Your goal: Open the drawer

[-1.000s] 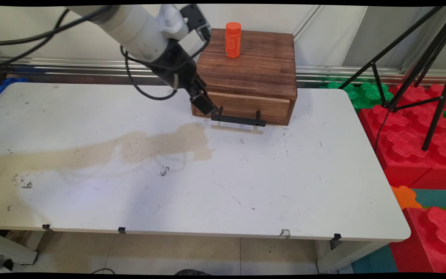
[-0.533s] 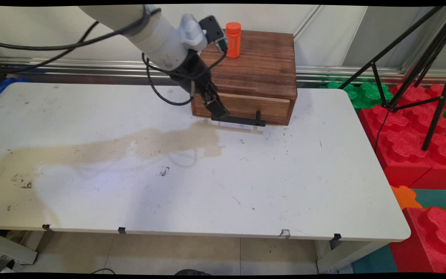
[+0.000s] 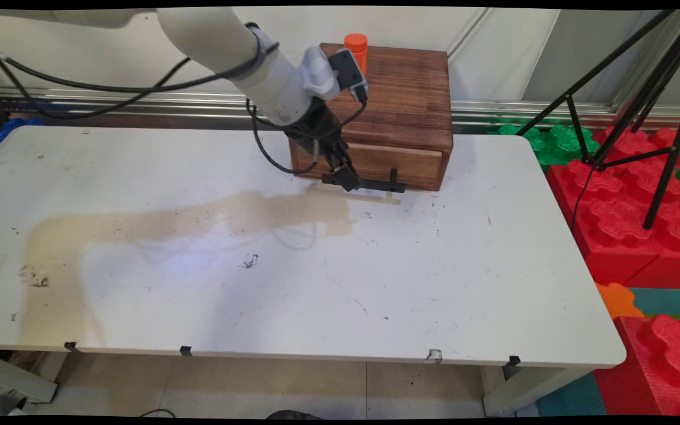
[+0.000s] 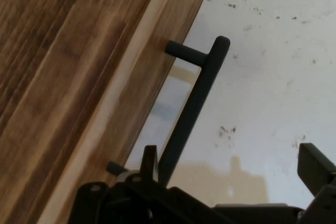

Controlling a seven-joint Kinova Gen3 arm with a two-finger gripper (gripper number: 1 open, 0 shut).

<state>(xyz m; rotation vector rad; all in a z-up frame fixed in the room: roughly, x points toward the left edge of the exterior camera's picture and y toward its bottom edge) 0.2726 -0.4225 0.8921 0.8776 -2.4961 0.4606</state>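
No writing or brand can be read on anything here. The wooden drawer box (image 3: 384, 112) stands at the table's (image 3: 434, 283) far edge, and an orange bottle (image 3: 356, 45) stands upright on its top toward the back left corner, partly hidden by the wrist. The gripper (image 3: 349, 179) sits low at the box front, at the left end of the black handle (image 3: 375, 185). In the hand view its fingers (image 4: 149, 162) are spread apart, 1 on each side of the handle bar (image 4: 191, 111), not clamped on it. Half a second earlier the gripper was a little further left along the box front.
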